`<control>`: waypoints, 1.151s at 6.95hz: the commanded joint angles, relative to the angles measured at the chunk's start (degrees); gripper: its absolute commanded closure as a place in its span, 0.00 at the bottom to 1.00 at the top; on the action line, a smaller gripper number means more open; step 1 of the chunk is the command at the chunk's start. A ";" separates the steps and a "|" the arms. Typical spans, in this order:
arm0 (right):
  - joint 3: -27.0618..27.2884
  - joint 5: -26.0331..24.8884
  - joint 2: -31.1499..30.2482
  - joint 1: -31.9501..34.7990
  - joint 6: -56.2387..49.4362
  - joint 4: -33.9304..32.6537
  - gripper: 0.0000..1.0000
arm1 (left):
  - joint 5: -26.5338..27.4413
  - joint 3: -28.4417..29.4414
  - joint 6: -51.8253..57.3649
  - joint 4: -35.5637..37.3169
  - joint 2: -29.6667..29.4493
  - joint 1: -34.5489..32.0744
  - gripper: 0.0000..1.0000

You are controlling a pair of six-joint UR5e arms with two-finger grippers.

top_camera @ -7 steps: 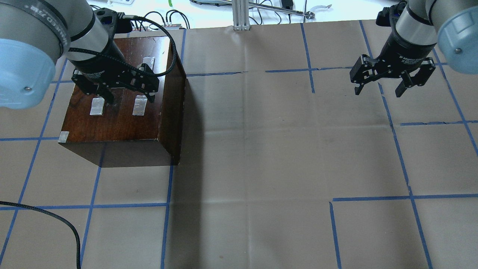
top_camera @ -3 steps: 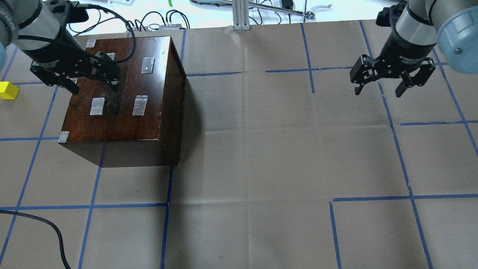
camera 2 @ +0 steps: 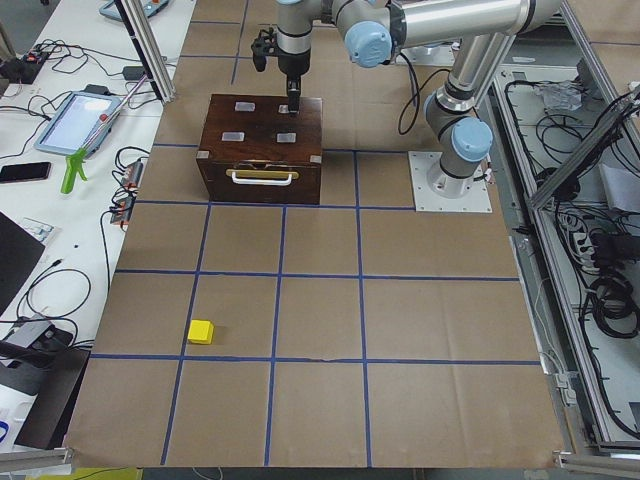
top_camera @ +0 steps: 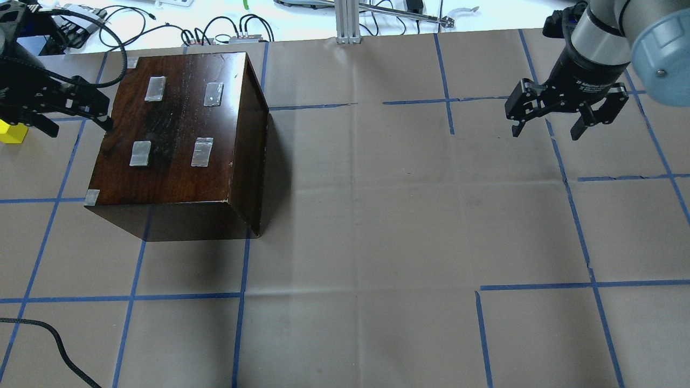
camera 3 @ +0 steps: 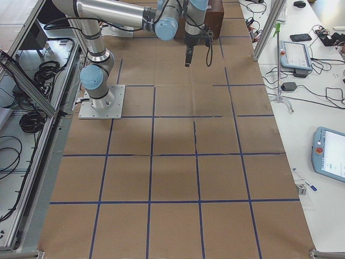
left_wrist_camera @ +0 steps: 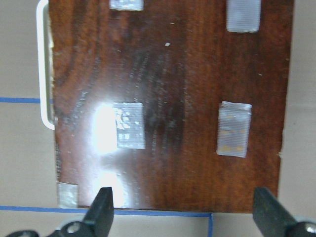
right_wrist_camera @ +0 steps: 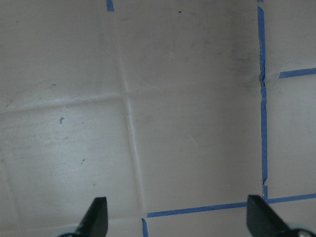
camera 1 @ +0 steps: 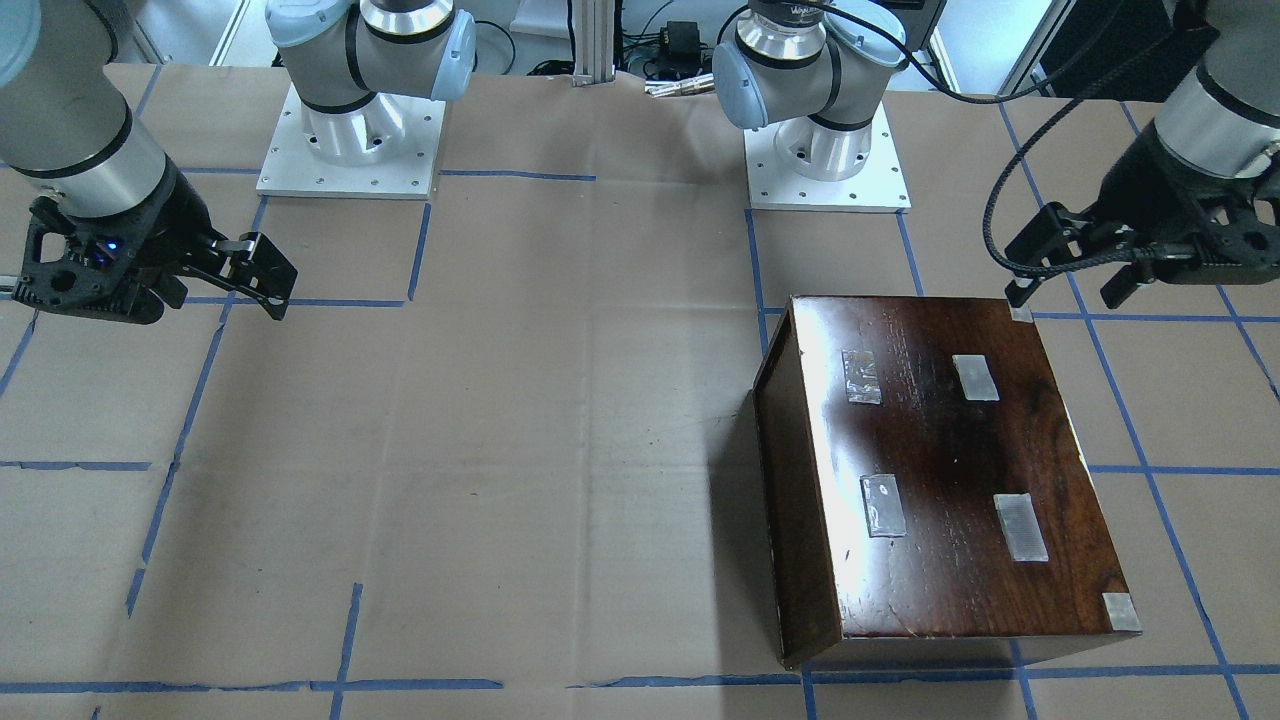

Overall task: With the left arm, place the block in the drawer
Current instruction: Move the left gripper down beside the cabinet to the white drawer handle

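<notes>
The yellow block [top_camera: 9,134] lies on the brown paper at the overhead view's left edge, partly behind my left gripper. In the exterior left view the block [camera 2: 201,331] sits well in front of the cabinet [camera 2: 262,150]. The drawer [camera 2: 262,180] is shut; only its dark front with a pale handle shows. My left gripper [top_camera: 81,129] is open and empty, held high by the cabinet's [top_camera: 172,134] left side. Its fingertips [left_wrist_camera: 103,207] frame the taped top in the wrist view. My right gripper [top_camera: 545,134] is open and empty, far to the right.
Blue tape lines cross the brown paper. Cables and an aluminium post [top_camera: 347,21] stand at the table's far edge. A loose black cable [top_camera: 54,345] lies at the near left. Both arm bases [camera 1: 350,140] sit on white plates.
My left gripper has moved left off the cabinet top, still open. That uncovered the yellow block at the view's left edge. The right arm has not moved.
</notes>
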 commanded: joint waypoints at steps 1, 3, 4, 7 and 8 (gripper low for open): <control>0.07 0.00 -0.03 0.00 0.07 0.00 0.00 | -0.16 2.98 6.24 0.05 -4.06 5.49 0.01; -0.01 0.00 0.06 0.00 -0.02 0.00 0.00 | -7.07 6.14 9.23 -0.38 -8.19 9.61 0.01; -0.01 0.00 -0.03 0.00 0.07 0.00 0.00 | -10.50 6.24 12.38 -0.82 -9.43 12.25 0.01; 0.08 0.00 -0.03 0.00 -0.02 0.00 0.00 | -14.04 6.33 14.69 -0.83 -14.96 14.21 0.01; 0.08 0.00 -0.03 0.00 0.07 0.00 0.00 | -16.22 6.25 14.70 -0.56 -16.81 14.13 0.01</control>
